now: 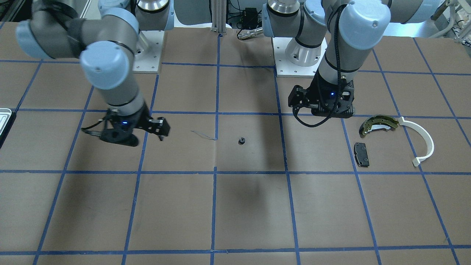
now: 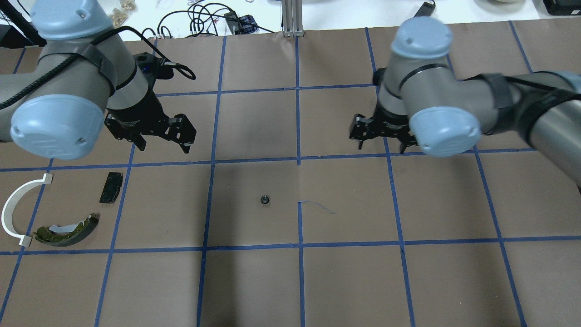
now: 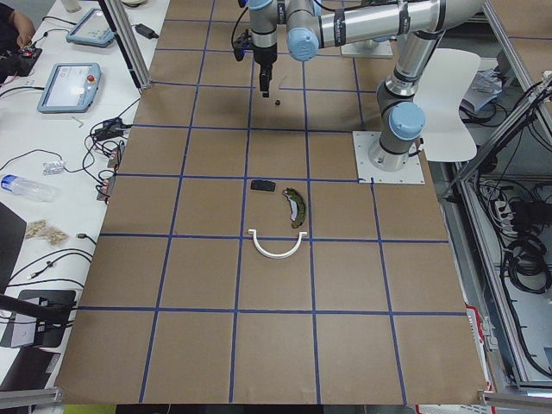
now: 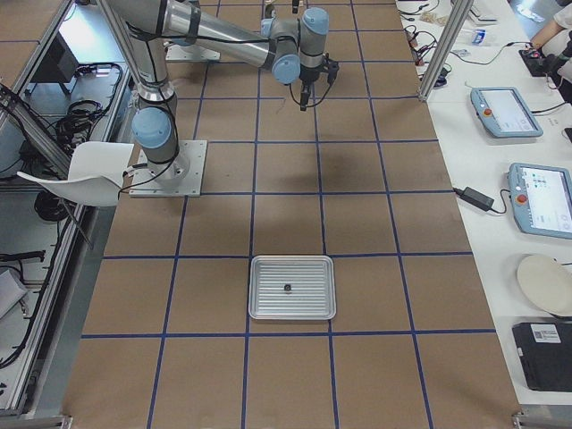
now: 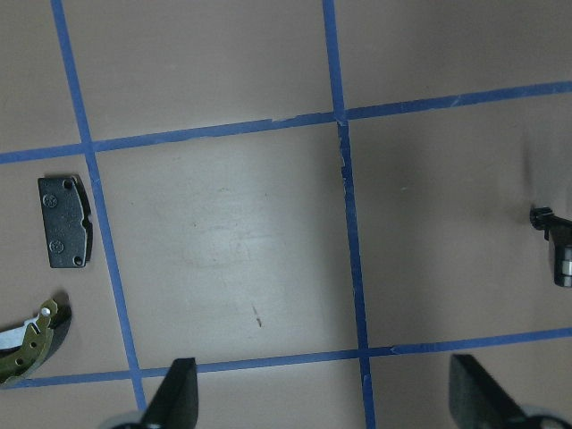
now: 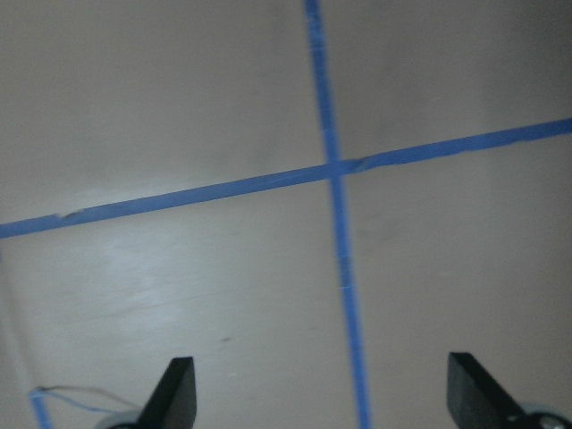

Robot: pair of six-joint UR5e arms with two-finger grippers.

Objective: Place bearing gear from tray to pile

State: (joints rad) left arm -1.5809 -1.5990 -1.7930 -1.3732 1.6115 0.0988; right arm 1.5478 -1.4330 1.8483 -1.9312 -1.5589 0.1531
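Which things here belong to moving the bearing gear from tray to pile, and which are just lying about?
Belong: bearing gear, out on the table; tray; pile of brake shoe, white arc, black pad.
Lying about: thin wire; teach pendant; water bottle.

In the overhead view, a small black bearing gear (image 2: 265, 199) lay on the brown paper-covered table (image 2: 345, 281) near mid-frame. The pile (image 2: 68, 232) lay well apart at lower left: a small black rectangular pad (image 2: 111, 187) uppermost, an olive-gold curved brake shoe (image 2: 75, 230) below it, and a white curved plastic arc (image 2: 4, 213) at the frame's left edge. In the right-side view, a silver ridged-rim tray (image 4: 268, 299) sat lower middle, with a small dark part (image 4: 287, 287) in it.
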